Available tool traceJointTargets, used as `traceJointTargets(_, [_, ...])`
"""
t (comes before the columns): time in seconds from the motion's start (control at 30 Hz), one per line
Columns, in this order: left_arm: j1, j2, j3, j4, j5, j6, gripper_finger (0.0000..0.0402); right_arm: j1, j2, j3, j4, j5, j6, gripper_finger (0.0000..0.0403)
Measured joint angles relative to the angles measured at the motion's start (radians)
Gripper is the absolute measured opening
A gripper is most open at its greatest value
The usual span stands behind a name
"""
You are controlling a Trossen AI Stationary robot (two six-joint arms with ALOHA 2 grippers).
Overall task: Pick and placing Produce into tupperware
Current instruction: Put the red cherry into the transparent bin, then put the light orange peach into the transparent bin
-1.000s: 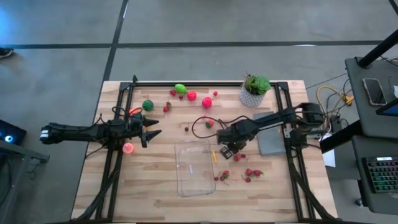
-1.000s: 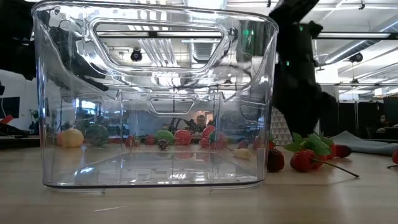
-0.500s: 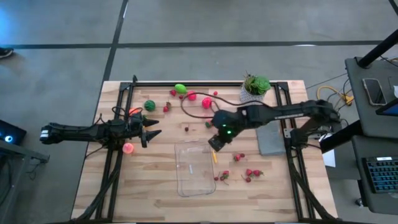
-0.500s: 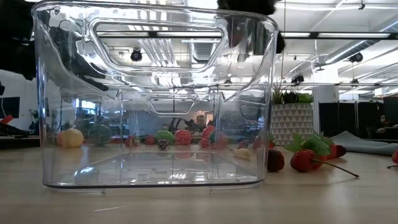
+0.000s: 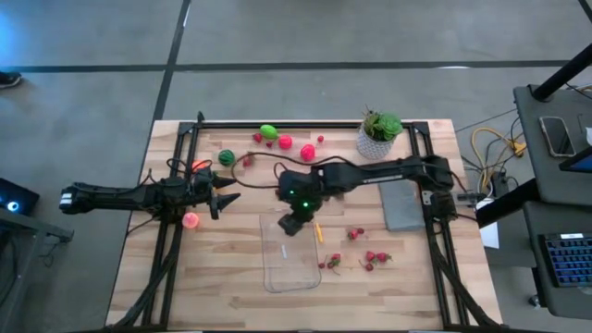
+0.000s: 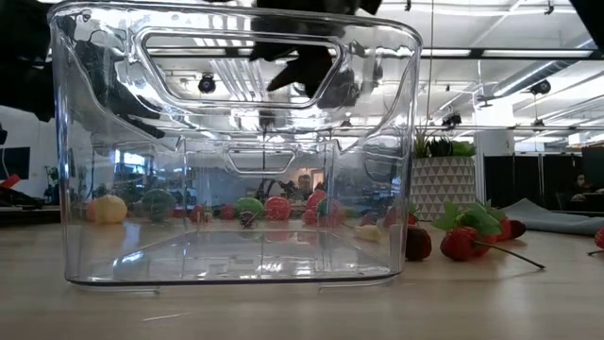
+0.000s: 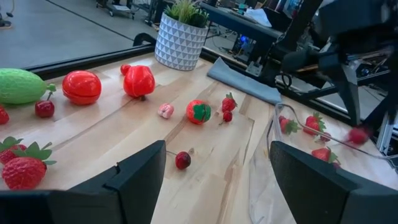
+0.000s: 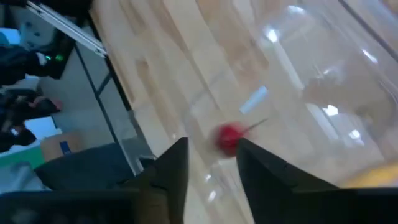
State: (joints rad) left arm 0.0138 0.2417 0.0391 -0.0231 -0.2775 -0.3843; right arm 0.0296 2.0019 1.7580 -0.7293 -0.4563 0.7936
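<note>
Clear plastic tupperware [image 5: 289, 250]: rectangular, rounded corners, upright on the wooden worktop [image 5: 231, 277] near its middle; no piece can be made out resting on its floor. Judged light and rigid with slick walls, likely to slide if knocked on the rim.

Produce, loose: scattered on the worktop outside the container. A green piece [image 5: 268, 131] and red pieces [image 5: 285, 141] lie toward the far edge near the potted plant [image 5: 379, 132]; a cluster of small strawberries [image 5: 373, 258] lies just beside the container on the right arm's side; a dark green ball and an orange-pink ball [image 5: 191, 220] lie by the left arm. Judged light, hard and smooth, apt to roll; best pinched across the body rather than by stem or leaves.

Produce, in transit: one small red cherry-like piece [image 8: 229, 137] with a thin stem, seen in the right wrist view between the fingers, over the container wall. Whether it is gripped or already falling cannot be told.

Right tool [image 5: 292, 222]: over the container's far end, fingers parted narrowly in the wrist view; hold on the piece uncertain.

Left tool [image 5: 223, 197]: waiting near the left edge of the worktop, fingers [image 7: 137, 180] spread apart, holding nothing.

Grey slab [image 5: 403, 205]: flat, beside the plant, untouched.
</note>
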Motion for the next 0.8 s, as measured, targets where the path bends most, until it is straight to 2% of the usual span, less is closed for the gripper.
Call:
traceJointTargets(0.13, [0.0, 0.0, 0.0, 0.007, 0.0, 0.0, 0.0274, -0.012, 0.013, 0.063, -0.008, 0.058, 0.0, 0.0198])
traceJointTargets(0.23, [0.0, -0.002, 0.0, 0.07, -0.001, -0.002, 0.0274, -0.023, -0.007, 0.113, -0.045, 0.164, 0.008, 0.0231])
traceJointTargets(0.33, [0.0, -0.002, 0.0, 0.244, -0.005, -0.007, 0.0274, -0.024, -0.036, 0.173, -0.134, 0.309, 0.008, 0.0256])
traceJointTargets(0.47, [0.0, -0.001, 0.002, 0.516, -0.052, -0.234, 0.0274, -0.024, -0.05, 0.247, -0.33, 0.464, -0.032, 0.0277])
traceJointTargets(0.63, [0.0, 0.026, 0.01, 0.795, -0.075, -0.238, 0.0274, -0.036, -0.05, 0.272, -0.449, 0.51, -0.04, 0.029])
traceJointTargets(0.7, [0.0, 0.044, 0.069, 0.749, -0.041, -0.228, 0.0274, -0.045, -0.05, 0.266, -0.453, 0.511, -0.044, 0.0292])
traceJointTargets(0.73, [0.0, 0.052, 0.116, 0.655, -0.019, -0.205, 0.0273, -0.05, -0.05, 0.263, -0.453, 0.51, -0.046, 0.0293])
traceJointTargets(0.8, [0.0, 0.085, 0.253, 0.33, 0.0, -0.154, 0.0268, -0.065, -0.05, 0.257, -0.453, 0.509, -0.047, 0.0294])
